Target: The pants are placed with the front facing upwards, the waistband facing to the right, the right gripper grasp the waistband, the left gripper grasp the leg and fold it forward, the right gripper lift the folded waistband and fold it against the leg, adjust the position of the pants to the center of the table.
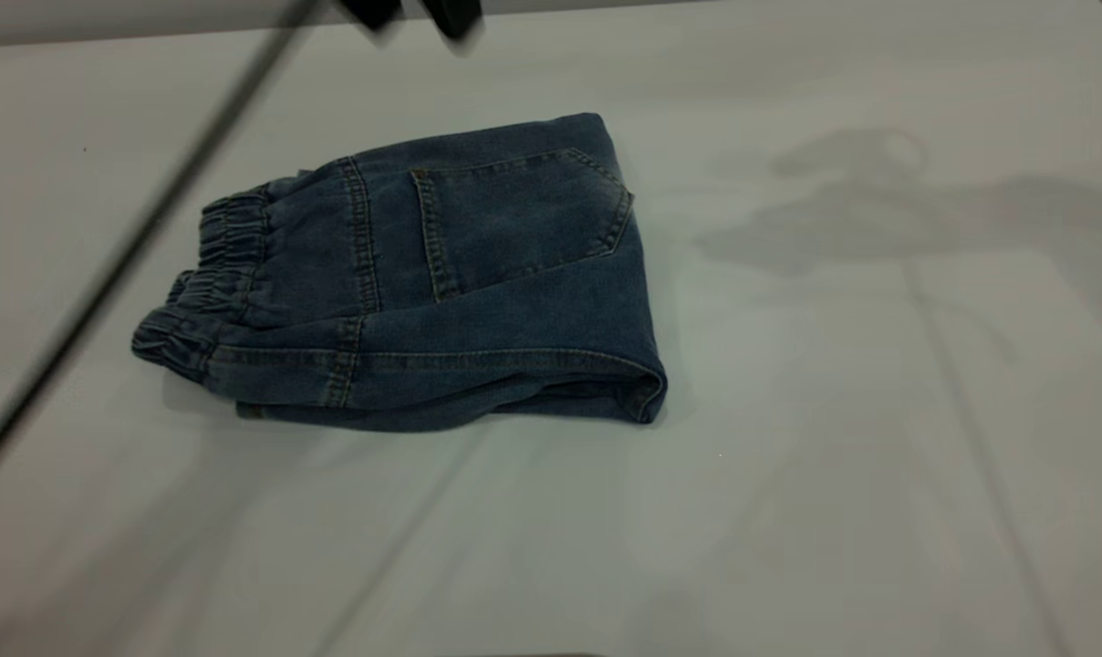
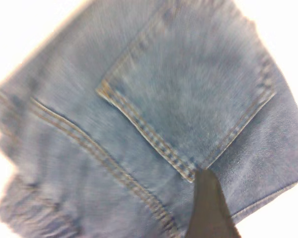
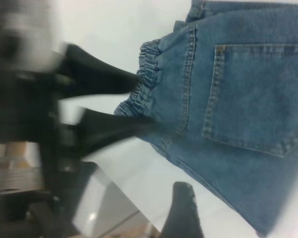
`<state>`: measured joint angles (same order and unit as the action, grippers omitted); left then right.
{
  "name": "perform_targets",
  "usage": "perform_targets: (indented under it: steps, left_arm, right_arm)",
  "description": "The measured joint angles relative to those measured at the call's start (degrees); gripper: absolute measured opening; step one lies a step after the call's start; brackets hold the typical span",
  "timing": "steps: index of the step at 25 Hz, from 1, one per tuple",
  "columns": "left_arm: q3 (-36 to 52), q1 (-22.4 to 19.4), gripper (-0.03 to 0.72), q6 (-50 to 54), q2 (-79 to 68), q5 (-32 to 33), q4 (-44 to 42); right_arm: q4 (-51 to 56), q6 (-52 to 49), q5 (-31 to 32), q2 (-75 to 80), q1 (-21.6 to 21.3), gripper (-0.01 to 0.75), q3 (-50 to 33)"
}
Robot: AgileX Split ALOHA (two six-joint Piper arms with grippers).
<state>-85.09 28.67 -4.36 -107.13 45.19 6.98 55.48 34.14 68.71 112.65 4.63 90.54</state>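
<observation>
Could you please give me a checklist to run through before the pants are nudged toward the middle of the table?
1. Pants folded into one bundle, back pocket up: ok.
2. Waistband free, nothing clamped on it: ok.
3. Left gripper open and empty, above the pants: ok.
4. Right gripper open or shut: cannot tell; only a part of it shows.
5. Pants centred on the table: not ok, they lie left of the exterior view's middle.
</observation>
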Motion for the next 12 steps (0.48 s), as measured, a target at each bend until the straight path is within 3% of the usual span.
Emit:
perform_targets:
  steps: [6, 12]
  left_arm:
    - [0.0, 0.0, 0.419, -2.28, 13.43, 6.06, -4.04]
    - [0.0, 0.0, 0.419, -2.68, 25.17, 17.48, -5.86]
  right_arm:
    - [-12.5, -6.54, 0.83, -10.61, 0.0, 0.497, 0.09]
    - [-23.81, -14.51, 1.98, -23.29, 0.0, 0.496, 0.09]
